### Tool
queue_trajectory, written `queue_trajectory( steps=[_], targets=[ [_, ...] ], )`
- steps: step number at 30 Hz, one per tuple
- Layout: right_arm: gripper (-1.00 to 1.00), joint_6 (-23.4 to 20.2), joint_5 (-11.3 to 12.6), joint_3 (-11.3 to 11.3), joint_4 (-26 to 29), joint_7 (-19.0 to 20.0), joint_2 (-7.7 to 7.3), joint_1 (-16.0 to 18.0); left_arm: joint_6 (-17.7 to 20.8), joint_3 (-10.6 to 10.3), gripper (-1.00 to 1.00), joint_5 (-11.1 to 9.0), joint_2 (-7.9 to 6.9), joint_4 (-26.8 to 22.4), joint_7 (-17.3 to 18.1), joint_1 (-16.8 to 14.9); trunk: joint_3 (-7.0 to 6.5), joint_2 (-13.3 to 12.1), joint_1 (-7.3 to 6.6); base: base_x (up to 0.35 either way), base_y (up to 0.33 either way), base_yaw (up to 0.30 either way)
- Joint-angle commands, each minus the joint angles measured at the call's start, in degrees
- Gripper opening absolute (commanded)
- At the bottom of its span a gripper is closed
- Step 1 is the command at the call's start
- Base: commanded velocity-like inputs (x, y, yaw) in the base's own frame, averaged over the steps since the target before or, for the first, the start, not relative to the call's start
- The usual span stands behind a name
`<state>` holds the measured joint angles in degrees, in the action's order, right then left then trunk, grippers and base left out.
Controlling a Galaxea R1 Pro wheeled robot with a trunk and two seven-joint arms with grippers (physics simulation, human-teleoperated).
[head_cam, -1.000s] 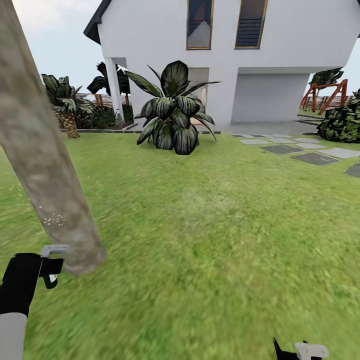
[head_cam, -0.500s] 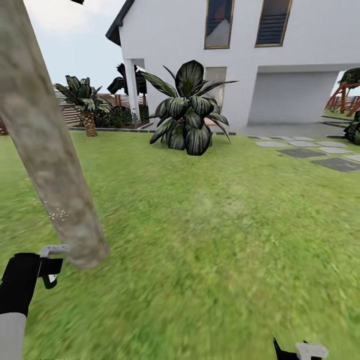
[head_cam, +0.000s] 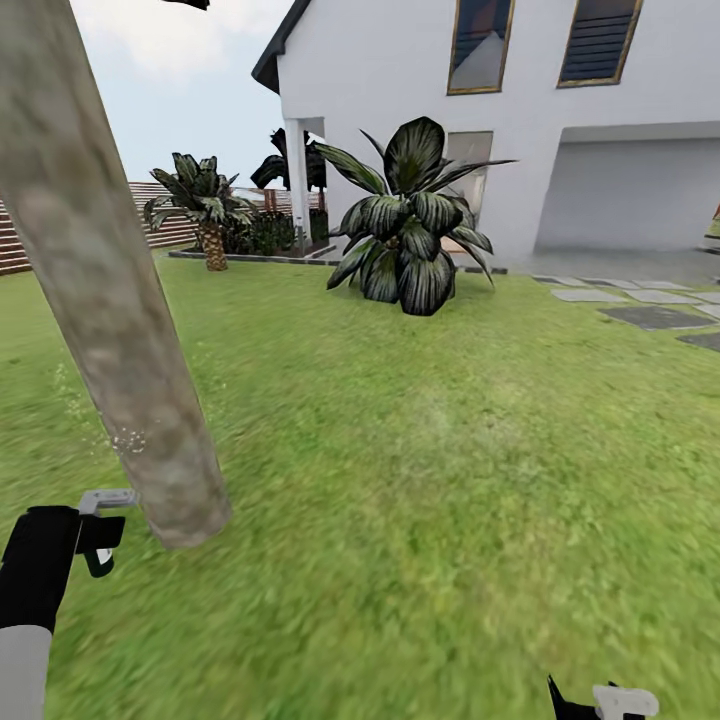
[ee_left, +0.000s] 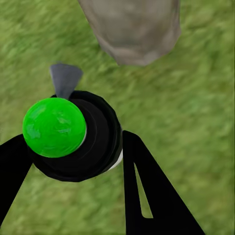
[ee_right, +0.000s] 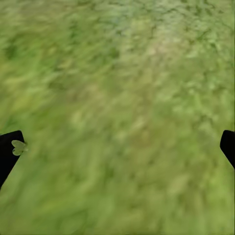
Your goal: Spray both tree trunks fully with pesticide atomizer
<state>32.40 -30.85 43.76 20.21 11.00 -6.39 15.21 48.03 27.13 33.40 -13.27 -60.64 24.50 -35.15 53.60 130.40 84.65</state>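
Observation:
A thick grey-beige tree trunk (head_cam: 110, 300) leans across the left of the head view, and its base (ee_left: 132, 29) shows in the left wrist view. A small patch of white pesticide specks (head_cam: 130, 440) dots the trunk low down. My left gripper (head_cam: 65, 545) is shut on the pesticide atomizer (ee_left: 73, 142), a black bottle with a bright green ball top. Its grey nozzle (head_cam: 106, 497) points at the trunk from a short gap. My right gripper (head_cam: 600, 702) hangs low at the right, open over bare grass (ee_right: 117, 117), with nothing between its fingers.
A big striped broad-leaved plant (head_cam: 410, 230) stands before the white house (head_cam: 520, 110). Grey paving slabs (head_cam: 655, 316) lie at the far right. A small palm (head_cam: 205, 205) and a brown slat fence (head_cam: 15, 235) close the back left. Lawn (head_cam: 430, 470) stretches ahead.
The camera has turned left: house, plant and slabs slid right in the picture and the fence came into sight. Both grippers keep their places; a few specks now float left of the trunk.

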Motion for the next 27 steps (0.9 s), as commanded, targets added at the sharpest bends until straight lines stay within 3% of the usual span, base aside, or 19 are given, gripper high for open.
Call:
queue_trajectory(
  steps=[1,27],
  targets=[
    [1.0,0.0,0.0,0.0,0.0,0.0,-0.02,0.0,0.0,-0.1,-1.0,0.0,-0.13,0.0,0.0,-0.1,0.0,0.0,0.0,0.05,0.0,0.002],
    [1.0,0.0,0.0,0.0,0.0,0.0,-0.02,0.0,0.0,-0.1,-1.0,0.1,-0.23,0.1,0.4,-0.7,0.0,0.0,0.0,0.002,0.0,0.0]
  ],
)
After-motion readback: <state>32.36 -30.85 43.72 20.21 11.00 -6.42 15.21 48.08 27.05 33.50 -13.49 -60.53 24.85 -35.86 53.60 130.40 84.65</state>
